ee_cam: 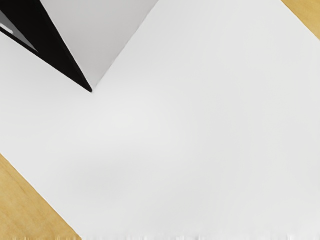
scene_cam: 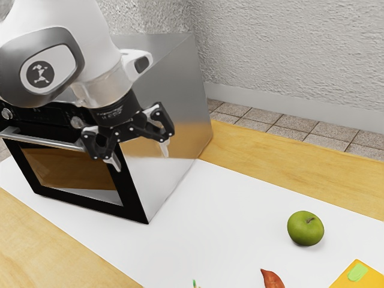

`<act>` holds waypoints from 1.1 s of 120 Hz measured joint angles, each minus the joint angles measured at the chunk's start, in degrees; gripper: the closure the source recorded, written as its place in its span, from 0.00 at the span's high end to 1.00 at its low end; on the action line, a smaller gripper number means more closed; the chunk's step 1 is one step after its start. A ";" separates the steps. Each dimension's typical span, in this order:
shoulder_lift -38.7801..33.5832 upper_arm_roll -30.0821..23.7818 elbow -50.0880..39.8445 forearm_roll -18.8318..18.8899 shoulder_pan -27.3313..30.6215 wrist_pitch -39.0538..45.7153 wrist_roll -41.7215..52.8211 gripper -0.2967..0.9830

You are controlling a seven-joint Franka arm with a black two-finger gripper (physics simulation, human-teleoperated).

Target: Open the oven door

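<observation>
Reaching the handle seems the step in hand: the gripper (scene_cam: 140, 156), spread and empty, should next shift toward the exterior view's left and straddle the bar handle (scene_cam: 45, 140) of the closed oven door (scene_cam: 75, 172) beside it.

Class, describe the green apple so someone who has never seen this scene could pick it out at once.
Start at the big oven, then follow the white sheet toward the exterior view's right. There lies the apple. Unlike the pointed red-brown thing and flat yellow thing nearby, it is round and green, with a dark stem.
</observation>
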 joint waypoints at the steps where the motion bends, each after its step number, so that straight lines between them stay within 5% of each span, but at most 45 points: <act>1: -0.01 -0.10 -0.09 -0.01 -0.09 0.07 0.08 0.77; 12: -1.64 -0.59 -1.02 -0.12 -0.39 0.68 0.86 0.77; 26: -13.39 0.07 -7.73 0.32 3.43 1.19 1.71 0.77; 41: -23.74 10.60 -15.58 -0.56 12.99 3.49 2.38 0.77; 51: -24.53 12.35 -18.16 -5.23 22.76 5.72 2.50 0.77; 66: -24.99 12.74 -23.49 -9.85 26.08 13.44 1.89 0.77; 81: -23.46 7.33 -24.21 -13.92 35.36 18.39 2.01 0.77; 132: -20.02 5.80 -24.94 -17.95 39.14 25.03 3.16 0.77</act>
